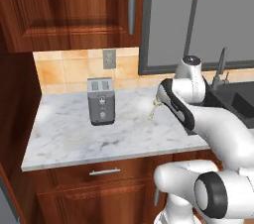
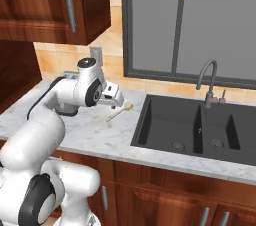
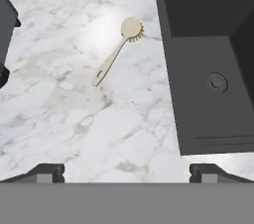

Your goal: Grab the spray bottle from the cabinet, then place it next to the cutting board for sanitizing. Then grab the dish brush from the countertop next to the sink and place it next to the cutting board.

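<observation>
- Now the brush [image 3: 117,52] is lying flat on the countertop [image 3: 74,119], just left of the sink [image 3: 208,69], head toward the backsplash.
- Gripper [image 3: 127,173] is hovering above it, jaws spread wide, grasping nothing.
- Toaster [image 1: 101,101] is standing farther left on the marble, well apart from the brush.
- Cabinet [image 1: 69,5] is hanging overhead, door closed.

White arm bent forward from the base, elbow raised, forearm reaching out, wrist turned so the hand points down. Gripper [image 3: 127,172] jaws spread fully wide, nothing between them; fingertips [image 3: 47,172] far apart at the bottom of the hand view. Gripper [image 2: 116,99] hangs empty in air.
</observation>
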Robot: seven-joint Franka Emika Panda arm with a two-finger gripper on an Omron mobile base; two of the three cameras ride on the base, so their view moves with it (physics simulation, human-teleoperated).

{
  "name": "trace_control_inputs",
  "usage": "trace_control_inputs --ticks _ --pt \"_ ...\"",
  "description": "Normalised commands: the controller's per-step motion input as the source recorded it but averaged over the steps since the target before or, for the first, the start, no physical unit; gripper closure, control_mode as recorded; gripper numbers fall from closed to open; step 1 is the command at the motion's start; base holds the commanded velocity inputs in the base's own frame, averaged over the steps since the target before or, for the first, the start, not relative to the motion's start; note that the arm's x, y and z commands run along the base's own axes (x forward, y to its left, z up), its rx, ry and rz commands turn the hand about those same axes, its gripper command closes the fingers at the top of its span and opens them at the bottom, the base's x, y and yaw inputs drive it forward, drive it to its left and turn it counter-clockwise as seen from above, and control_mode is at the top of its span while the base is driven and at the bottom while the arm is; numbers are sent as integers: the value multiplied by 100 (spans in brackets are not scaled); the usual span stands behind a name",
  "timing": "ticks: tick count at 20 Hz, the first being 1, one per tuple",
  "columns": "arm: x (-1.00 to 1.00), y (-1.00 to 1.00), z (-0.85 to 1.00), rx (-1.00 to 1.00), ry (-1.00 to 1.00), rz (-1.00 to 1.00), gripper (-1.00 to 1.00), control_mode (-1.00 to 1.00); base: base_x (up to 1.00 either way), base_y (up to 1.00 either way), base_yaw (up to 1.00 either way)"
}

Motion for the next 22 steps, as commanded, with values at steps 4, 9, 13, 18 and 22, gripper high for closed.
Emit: trace_control_inputs --ticks 4,9,13,18,22 --pt "45 -6 -42 2 11 0 -100 -100 0 0 0" --pt "71 0 -43 0 16 -2 -100 -100 0 0 0" --pt "66 0 -41 0 14 -6 -100 -100 0 0 0" --pt "40 0 -45 0 6 0 -100 -100 0 0 0" --pt "41 -2 -41 0 4 0 -100 -100 0 0 0"
